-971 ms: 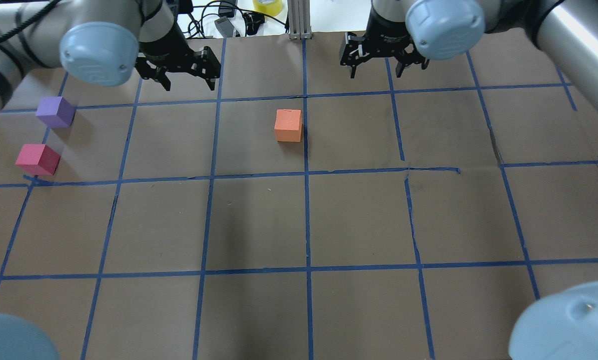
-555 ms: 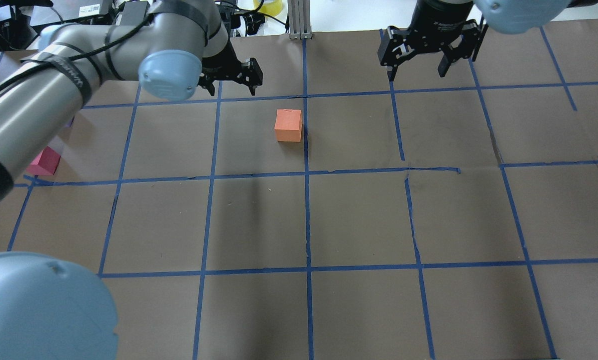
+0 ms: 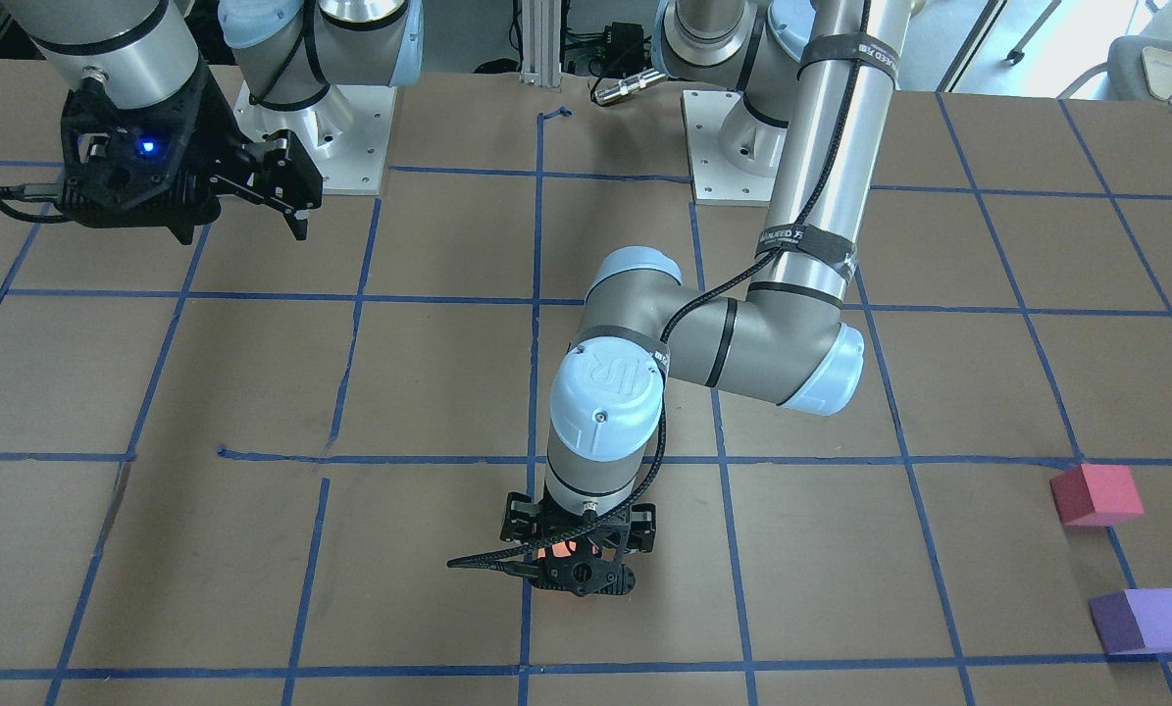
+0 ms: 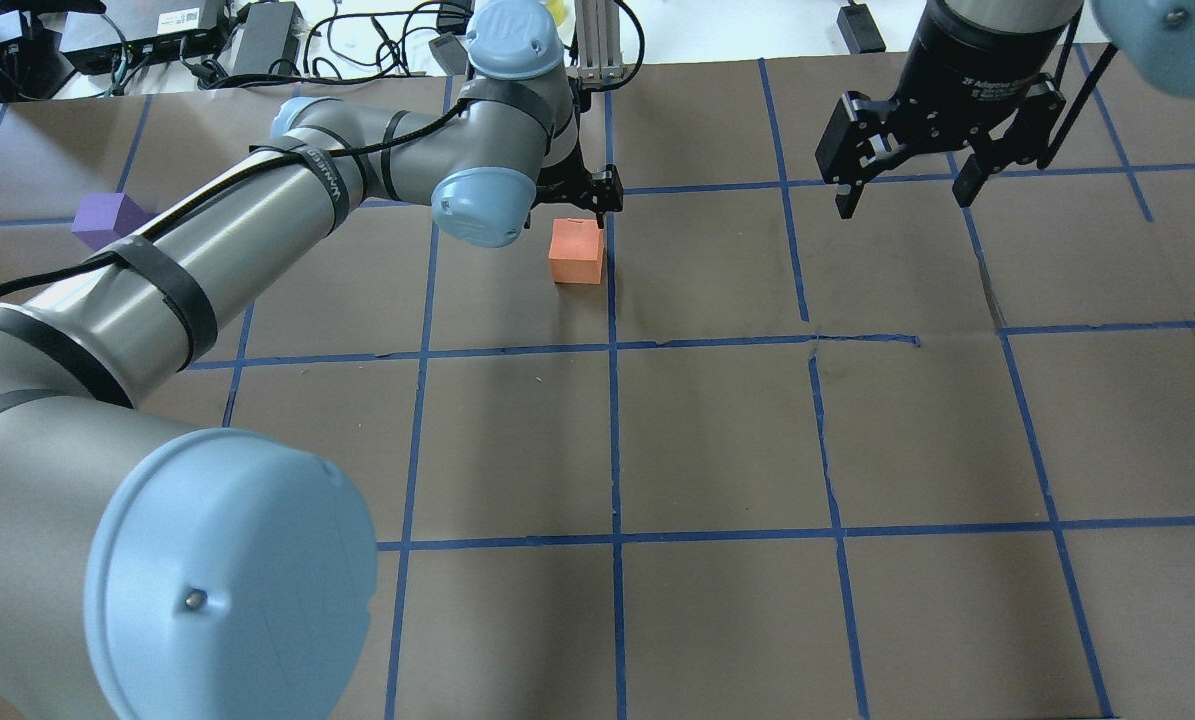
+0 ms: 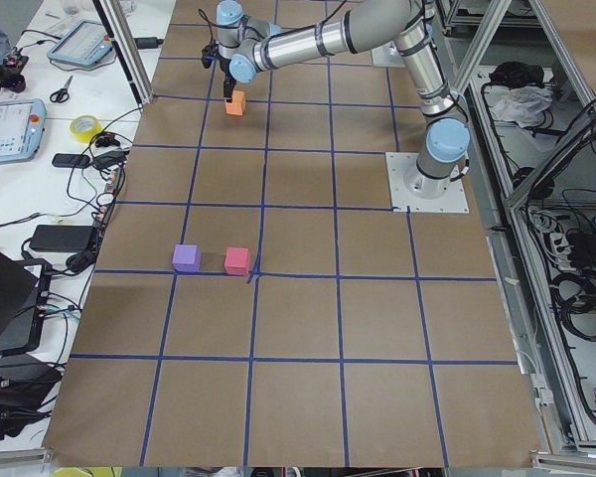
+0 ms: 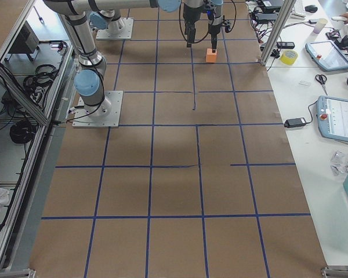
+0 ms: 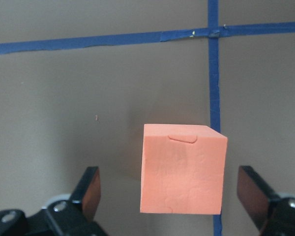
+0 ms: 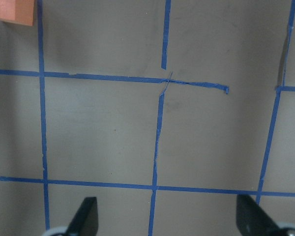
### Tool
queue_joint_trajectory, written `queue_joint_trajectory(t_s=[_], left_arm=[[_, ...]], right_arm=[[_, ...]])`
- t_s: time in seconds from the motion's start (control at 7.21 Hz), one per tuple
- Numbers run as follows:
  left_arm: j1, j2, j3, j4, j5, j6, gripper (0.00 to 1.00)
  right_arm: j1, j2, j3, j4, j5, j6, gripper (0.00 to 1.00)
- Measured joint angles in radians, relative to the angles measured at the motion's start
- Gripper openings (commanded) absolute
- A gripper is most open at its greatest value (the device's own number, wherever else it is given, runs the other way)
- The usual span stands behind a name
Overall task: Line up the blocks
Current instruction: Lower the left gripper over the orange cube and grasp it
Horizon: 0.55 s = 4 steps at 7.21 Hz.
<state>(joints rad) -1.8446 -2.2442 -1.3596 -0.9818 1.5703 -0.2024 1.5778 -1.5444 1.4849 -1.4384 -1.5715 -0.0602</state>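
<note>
The orange block (image 4: 576,252) sits near the table's middle, beside a blue tape line. My left gripper (image 4: 569,205) hangs open just over it. In the left wrist view the orange block (image 7: 182,169) lies between the two fingers (image 7: 91,189), with a gap on each side. The front view shows only a sliver of orange under the left gripper (image 3: 578,561). The pinkish-red block (image 3: 1095,494) and the purple block (image 3: 1140,621) stand close together, far out on my left side. In the overhead view the purple block (image 4: 107,218) shows and the red one is hidden by my left arm. My right gripper (image 4: 902,185) is open and empty, held above the table.
Brown paper with a blue tape grid (image 4: 614,440) covers the table, with torn tape (image 4: 862,340) right of the middle. Cables and boxes (image 4: 207,35) and a metal post (image 4: 597,40) lie past the far edge. The arm bases (image 3: 723,147) stand at the robot side.
My left arm has swung from the far left to over the orange block and now hides the red block. My right gripper has moved right and nearer the camera.
</note>
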Motion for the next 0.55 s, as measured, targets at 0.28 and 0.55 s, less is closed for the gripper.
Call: queue_joint_trajectory(t_s=[0.28, 0.55], left_arm=[[-0.003, -0.023, 0.002, 0.000, 0.004, 0.005, 1.00], [-0.004, -0.041, 0.001, 0.000, 0.004, 0.003, 1.00]], right_arm=[[0.000, -0.020, 0.035, 0.009, -0.040, -0.001, 1.00], [0.001, -0.023, 0.041, 0.012, -0.065, -0.001, 1.00]])
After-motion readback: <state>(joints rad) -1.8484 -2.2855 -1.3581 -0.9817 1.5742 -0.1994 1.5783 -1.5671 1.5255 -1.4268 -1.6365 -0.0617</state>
